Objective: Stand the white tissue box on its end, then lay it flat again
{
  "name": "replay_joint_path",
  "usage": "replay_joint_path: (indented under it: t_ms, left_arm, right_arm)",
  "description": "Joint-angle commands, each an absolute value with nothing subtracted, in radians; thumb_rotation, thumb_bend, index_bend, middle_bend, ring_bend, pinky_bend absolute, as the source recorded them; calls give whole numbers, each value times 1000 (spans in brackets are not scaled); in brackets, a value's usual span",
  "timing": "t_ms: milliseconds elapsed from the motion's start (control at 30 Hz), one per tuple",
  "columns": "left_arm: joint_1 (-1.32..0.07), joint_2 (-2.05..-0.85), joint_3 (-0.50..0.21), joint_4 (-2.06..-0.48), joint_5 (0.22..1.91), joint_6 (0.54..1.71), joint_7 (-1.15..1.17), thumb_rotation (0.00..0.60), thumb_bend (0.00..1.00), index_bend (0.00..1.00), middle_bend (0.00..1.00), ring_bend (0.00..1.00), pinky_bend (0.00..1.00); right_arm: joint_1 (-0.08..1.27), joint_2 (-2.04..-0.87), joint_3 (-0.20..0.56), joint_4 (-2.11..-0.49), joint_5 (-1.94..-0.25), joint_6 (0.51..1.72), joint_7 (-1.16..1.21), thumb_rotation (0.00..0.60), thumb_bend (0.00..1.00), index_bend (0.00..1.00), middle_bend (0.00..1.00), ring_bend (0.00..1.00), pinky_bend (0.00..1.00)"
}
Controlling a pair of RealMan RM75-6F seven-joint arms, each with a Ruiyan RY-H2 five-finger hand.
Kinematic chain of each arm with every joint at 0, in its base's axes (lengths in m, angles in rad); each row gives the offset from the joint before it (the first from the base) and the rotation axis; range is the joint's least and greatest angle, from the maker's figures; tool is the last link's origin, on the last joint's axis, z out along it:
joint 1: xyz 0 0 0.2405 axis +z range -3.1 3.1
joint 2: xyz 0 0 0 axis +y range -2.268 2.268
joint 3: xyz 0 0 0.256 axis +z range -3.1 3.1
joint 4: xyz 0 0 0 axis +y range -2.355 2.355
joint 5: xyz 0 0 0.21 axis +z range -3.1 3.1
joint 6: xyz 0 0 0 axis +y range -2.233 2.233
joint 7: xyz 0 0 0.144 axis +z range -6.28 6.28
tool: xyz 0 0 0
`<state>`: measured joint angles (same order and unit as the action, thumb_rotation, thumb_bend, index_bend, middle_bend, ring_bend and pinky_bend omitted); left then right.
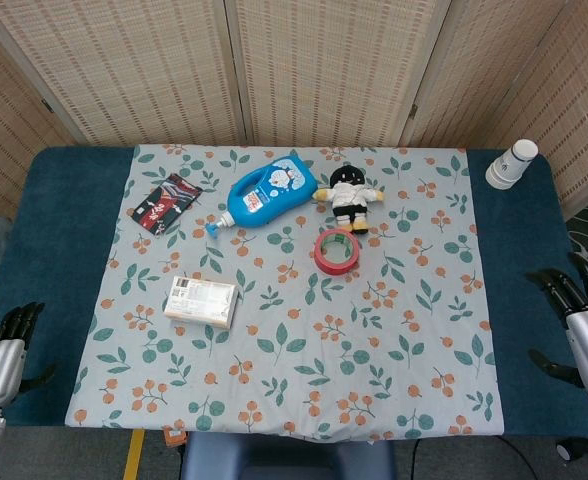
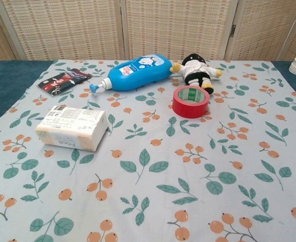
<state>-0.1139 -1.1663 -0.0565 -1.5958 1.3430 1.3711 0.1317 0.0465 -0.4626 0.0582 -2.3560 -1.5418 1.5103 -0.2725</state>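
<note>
1. Nearest you, both hands hover at the table's near corners, over the dark blue table cover (image 1: 64,250), off the floral cloth (image 1: 304,340).
2. Your left hand (image 1: 2,355) holds nothing; its dark fingers (image 1: 19,322) point up the table, lying side by side and slightly curled, the thumb sticking out toward the cloth.
3. Your right hand (image 1: 586,325) is empty too, fingers (image 1: 564,288) fanned apart and reaching toward the far side, thumb jutting inward.
4. White tissue box (image 1: 202,302) lies flat on the cloth, ahead and well inward of your left fingertips, untouched and well apart from both hands; the chest view shows its printed top face up.
5. Ahead and inward of your left fingers, there's a dark red-patterned packet (image 1: 165,202) lying flat.
6. Blue detergent bottle (image 1: 264,195) is on its side, nozzle pointing toward your left-hand side.
7. Just beside the bottle's base, a small plush doll (image 1: 349,195) lies on its back, with a red tape roll (image 1: 336,250) close in front of it.
8. Far ahead of your right fingers, a stack of white paper cups (image 1: 512,164) sits on the blue cover.
</note>
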Motion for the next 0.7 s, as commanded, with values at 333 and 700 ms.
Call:
replay_joint_path:
  t_ms: [333, 700]
  left_arm:
    - [-105, -1156, -51, -1609, 1365, 1390, 102, 600, 244, 0, 50, 37, 218]
    - [-126, -1126, -39, -1647, 1369, 1348, 133, 600, 245, 0, 63, 45, 227]
  right_arm:
    - [51, -489, 53, -2356, -1555, 1492, -313, 600, 54, 196, 184, 0, 20]
    - [51, -512, 77, -2333, -1548, 1539, -298, 600, 54, 214, 184, 0, 20]
